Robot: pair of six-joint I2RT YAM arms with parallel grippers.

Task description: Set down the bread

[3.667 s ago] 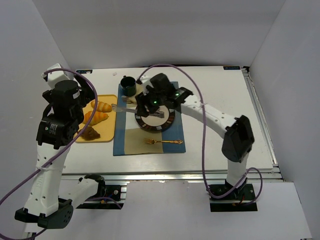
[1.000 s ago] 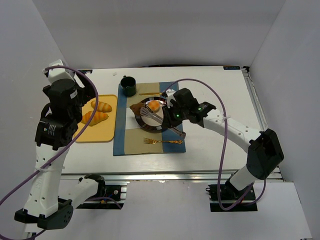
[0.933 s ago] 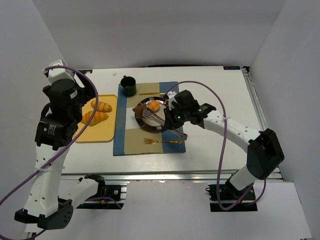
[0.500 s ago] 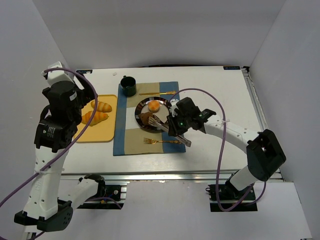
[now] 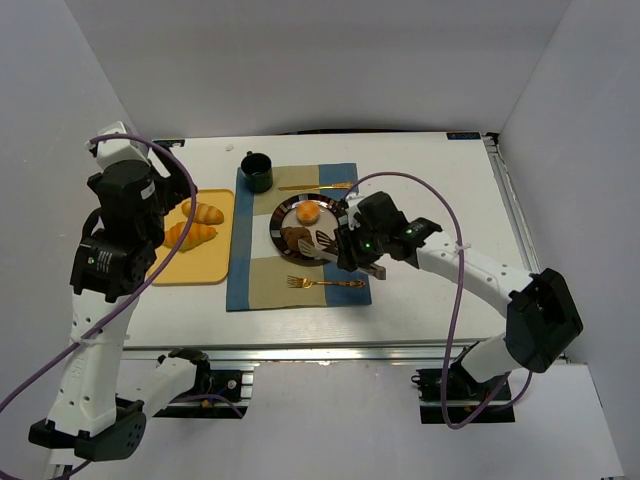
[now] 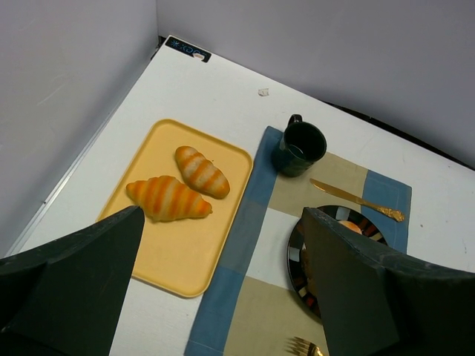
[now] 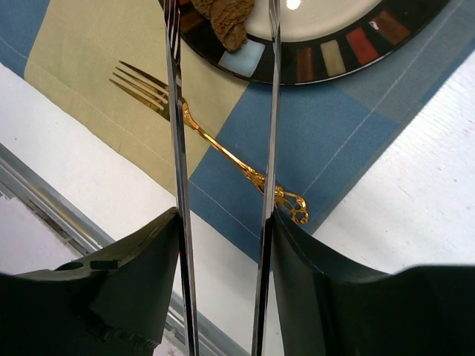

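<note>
The round pale-golden bun (image 5: 309,212) and the dark brown chunk (image 5: 293,238) both lie on the black-rimmed plate (image 5: 276,222). My right gripper (image 5: 352,250) is shut on metal tongs (image 5: 326,240), whose spread blades hang empty just right of the chunk. In the right wrist view the blades (image 7: 172,111) frame the chunk (image 7: 226,18) at the plate's rim (image 7: 334,55). My left gripper (image 5: 148,215) is open and empty, high above the yellow tray (image 5: 205,262); its view shows the bun (image 6: 349,226).
Two croissants (image 5: 203,212) (image 5: 190,236) lie on the tray. A dark mug (image 5: 257,171) and a gold knife (image 5: 315,186) sit at the far end of the blue-and-tan placemat (image 5: 255,285). A gold fork (image 5: 325,282) lies just nearer than the plate.
The brown chunk went from the tray to the plate in the tongs and was let go. The right gripper has drawn back toward the near right. The left arm has barely moved.
</note>
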